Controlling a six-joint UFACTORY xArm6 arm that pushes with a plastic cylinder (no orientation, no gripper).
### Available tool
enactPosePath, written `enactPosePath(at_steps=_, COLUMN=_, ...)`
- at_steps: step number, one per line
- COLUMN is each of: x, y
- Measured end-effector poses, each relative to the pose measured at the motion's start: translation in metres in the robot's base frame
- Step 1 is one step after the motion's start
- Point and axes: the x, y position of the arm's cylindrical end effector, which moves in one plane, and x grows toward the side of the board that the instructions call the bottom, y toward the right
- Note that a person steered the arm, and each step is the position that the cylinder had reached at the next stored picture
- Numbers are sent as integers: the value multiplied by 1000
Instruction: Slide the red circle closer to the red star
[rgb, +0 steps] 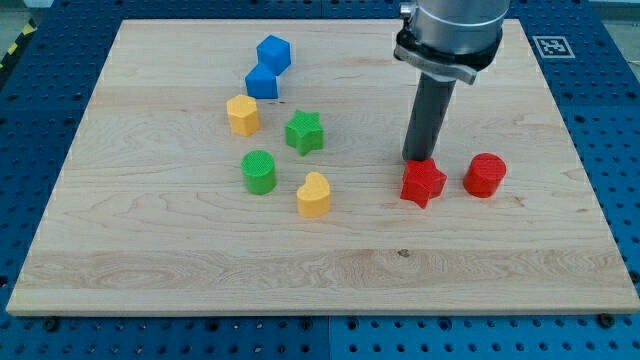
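Note:
The red star (423, 183) lies on the wooden board at the view's right of centre. The red circle (485, 175) stands just to its right, a small gap between them. My tip (418, 160) is right behind the red star, at its upper left edge, touching or almost touching it. The tip is to the left of the red circle and apart from it.
To the view's left stand a green star (304, 131), a green circle (259, 171), a yellow heart (314, 195), a yellow hexagon (242, 115) and two blue blocks (273, 52) (262, 82). The wooden board (320, 270) lies on a blue perforated table.

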Motion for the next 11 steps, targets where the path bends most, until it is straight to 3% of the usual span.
enactPosePath(at_steps=3, x=55, y=-8)
enactPosePath(at_steps=5, x=-17, y=17)
enactPosePath(at_steps=7, x=-10, y=85)
enactPosePath(at_steps=11, x=39, y=86)
